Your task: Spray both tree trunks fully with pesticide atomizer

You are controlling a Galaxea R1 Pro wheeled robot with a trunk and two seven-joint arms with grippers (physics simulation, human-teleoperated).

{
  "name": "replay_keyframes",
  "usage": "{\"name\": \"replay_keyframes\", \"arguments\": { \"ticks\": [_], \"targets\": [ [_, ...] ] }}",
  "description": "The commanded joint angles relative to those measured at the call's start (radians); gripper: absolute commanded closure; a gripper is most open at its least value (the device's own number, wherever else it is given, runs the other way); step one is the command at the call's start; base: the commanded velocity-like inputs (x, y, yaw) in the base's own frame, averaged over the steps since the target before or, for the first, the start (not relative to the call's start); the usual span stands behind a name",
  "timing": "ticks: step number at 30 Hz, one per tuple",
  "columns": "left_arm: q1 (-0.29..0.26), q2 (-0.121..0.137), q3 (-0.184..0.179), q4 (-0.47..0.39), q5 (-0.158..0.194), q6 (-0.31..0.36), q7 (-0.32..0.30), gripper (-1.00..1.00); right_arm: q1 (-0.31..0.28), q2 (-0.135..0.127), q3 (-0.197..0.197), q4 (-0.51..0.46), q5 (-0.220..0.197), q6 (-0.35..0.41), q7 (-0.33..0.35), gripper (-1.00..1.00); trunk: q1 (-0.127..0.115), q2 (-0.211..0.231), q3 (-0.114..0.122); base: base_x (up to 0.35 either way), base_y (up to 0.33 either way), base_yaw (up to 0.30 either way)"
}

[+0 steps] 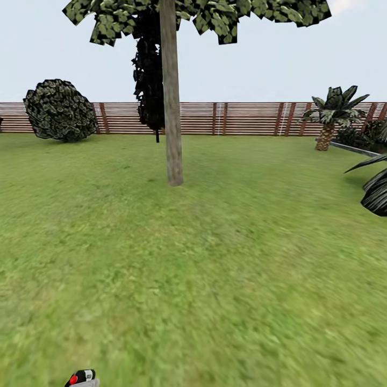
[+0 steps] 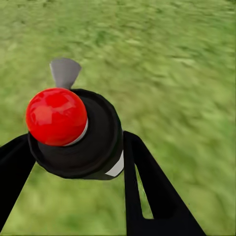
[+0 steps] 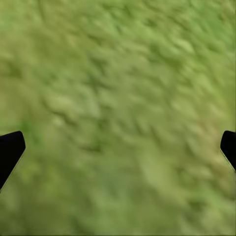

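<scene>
Gripped between the left gripper (image 2: 73, 162) fingers, the pesticide atomizer (image 2: 76, 132) is held above grass. Open lawn (image 1: 215, 258) is seen up to the tree trunk (image 1: 172, 107) and fence (image 1: 242, 118). Right gripper (image 3: 118, 147) fingers are spread wide.

Tree trunk (image 1: 172, 107) stands on lawn (image 1: 215, 269), ahead, left of centre. Fence (image 1: 242, 118) runs behind it. Bush (image 1: 59, 110) far left at fence; palm (image 1: 330, 115) far right. Atomizer (image 1: 81, 377) nearest, low left.
</scene>
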Motion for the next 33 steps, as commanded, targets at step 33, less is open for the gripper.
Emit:
{"name": "replay_keyframes", "arguments": {
  "ticks": [33],
  "targets": [
    [0.0,0.0,-0.003,0.0,0.008,-0.003,-0.001,1.0,-0.001,0.0,0.005,0.001,0.007,0.0,-0.01,-1.0,0.0,0.0,-0.001,0.341,0.0,0.0]
  ]
}}
